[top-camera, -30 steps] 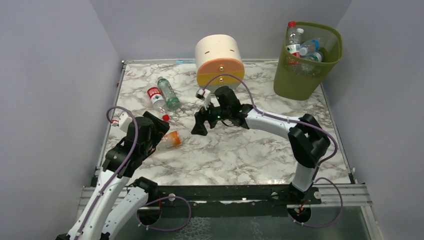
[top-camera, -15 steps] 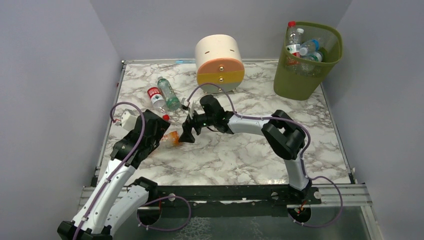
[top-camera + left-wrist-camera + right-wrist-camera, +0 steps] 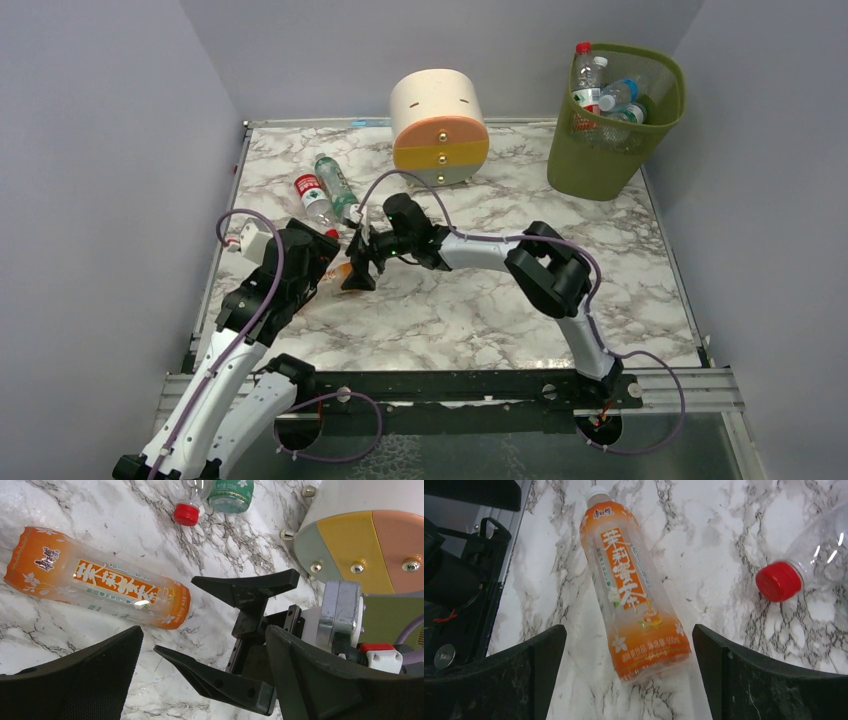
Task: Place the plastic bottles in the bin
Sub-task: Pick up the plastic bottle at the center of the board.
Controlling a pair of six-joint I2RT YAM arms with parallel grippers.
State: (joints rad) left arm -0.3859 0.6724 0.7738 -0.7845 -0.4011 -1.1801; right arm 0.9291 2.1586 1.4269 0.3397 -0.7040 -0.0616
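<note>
White marble-veined bench (image 3: 480, 310) runs under everything, closed in by plain grey walls. Low over it at centre left of the overhead frame, the right hand (image 3: 356, 270) has its jaws spread wide and holds nothing. Its own camera shows its two dark fingers (image 3: 524, 680) bracketing the base end of the orange-labelled bottle (image 3: 631, 590), which lies on its side with its white cap toward the top of that frame. Whether the fingertips reach the bench I cannot tell. Just beside it, the left hand (image 3: 320, 262) is likewise wide apart and empty, aimed at the same bottle. I judge the step to be the right hand's pick. It would do well to shift toward the labelled middle, sink until the fingers sit at the bottle's widest line, and close gently, since a thin round body can squirt out or roll. The left hand should hold off so the two do not knock. Up and left lie a red-capped bottle (image 3: 312, 197) and a green-labelled bottle (image 3: 338, 187), close together. Beyond, the round drawer unit (image 3: 438, 125) stands near the carry path to the olive mesh bin (image 3: 600, 165) at upper right, which is already stacked with bottles (image 3: 607, 98). The lift needs to be high enough to clear its rim.
</note>
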